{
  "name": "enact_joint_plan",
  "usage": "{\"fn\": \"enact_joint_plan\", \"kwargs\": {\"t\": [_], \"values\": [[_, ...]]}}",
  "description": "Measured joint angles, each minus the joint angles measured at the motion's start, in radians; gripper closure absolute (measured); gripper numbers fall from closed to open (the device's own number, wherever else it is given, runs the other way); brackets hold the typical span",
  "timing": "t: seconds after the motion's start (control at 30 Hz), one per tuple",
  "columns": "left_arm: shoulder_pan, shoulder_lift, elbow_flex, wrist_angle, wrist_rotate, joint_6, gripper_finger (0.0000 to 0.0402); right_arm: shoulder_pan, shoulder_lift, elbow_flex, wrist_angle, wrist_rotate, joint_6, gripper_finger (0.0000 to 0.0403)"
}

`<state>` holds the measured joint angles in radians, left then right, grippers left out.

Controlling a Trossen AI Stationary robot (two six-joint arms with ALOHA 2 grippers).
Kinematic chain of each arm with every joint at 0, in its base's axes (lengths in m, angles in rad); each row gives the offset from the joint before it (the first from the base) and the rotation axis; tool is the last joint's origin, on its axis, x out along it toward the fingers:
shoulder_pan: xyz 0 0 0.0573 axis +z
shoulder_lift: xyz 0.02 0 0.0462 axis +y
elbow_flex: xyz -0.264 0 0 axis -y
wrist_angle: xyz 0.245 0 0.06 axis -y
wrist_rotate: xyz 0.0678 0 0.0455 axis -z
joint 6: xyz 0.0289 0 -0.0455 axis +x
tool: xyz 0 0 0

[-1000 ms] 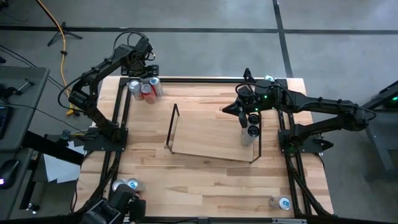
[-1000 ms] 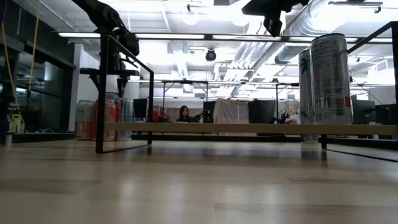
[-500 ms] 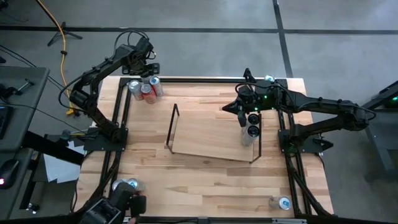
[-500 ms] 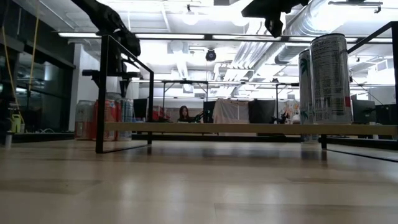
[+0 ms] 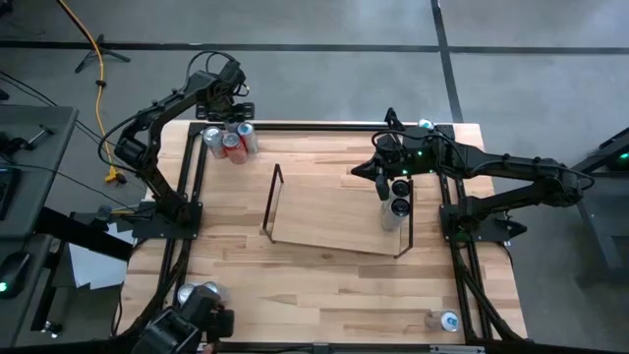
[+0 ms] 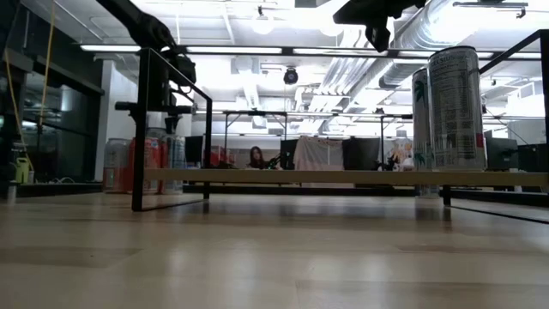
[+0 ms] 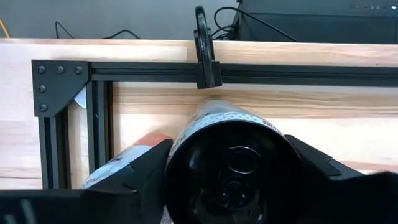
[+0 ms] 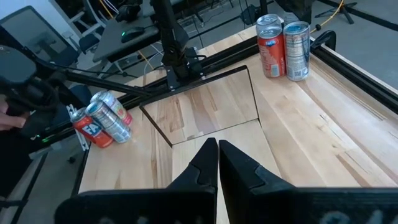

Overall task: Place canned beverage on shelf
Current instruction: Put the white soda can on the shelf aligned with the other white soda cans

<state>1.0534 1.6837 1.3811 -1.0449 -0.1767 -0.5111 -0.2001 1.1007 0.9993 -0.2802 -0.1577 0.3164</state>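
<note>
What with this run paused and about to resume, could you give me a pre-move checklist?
1. Left gripper jaws spread either side of the black-topped can: ok; contact cannot tell.
2. Clearance from the red can close beside it: not ok.
3. Free room on the shelf: ok, only two cans at its right end.
4. Right gripper, jaws shut, above that right end: ok, the rest of the shelf is unobstructed.

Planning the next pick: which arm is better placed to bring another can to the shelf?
Left. Its gripper straddles a can in the far-left cluster; the right gripper, shut and empty, hovers by the black wire shelf.
</note>
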Motion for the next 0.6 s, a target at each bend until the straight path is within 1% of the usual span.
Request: {"fn": "enact_joint_plan", "kwargs": {"t": [0.03, 0.07, 0.3, 0.5, 0.53, 0.6], "values": [[-0.001, -0.001, 0.000, 0.000, -0.001, 0.006, 0.0202, 0.000, 0.000, 0.000, 0.000, 0.000, -0.001, 0.0403], [-0.001, -0.001, 0.000, -0.001, -0.003, 0.012, 0.0206, 0.000, 0.000, 0.000, 0.000, 0.000, -0.001, 0.0403], [-0.001, -0.021, 0.005, -0.016, -0.008, 0.043, 0.0206, 0.000, 0.000, 0.000, 0.000, 0.011, -0.002, 0.0403], [0.000, -0.100, 0.121, -0.007, -0.007, 0.081, 0.0206, 0.000, 0.000, 0.000, 0.006, 0.012, -0.001, 0.0403], [-0.002, -0.114, 0.147, -0.008, 0.002, 0.085, 0.0206, 0.000, 0.000, 0.000, 0.013, 0.012, -0.002, 0.0403], [-0.010, -0.145, 0.202, -0.001, 0.053, 0.110, 0.0206, 0.000, 0.000, 0.000, 0.023, 0.023, -0.005, 0.0403]]}}
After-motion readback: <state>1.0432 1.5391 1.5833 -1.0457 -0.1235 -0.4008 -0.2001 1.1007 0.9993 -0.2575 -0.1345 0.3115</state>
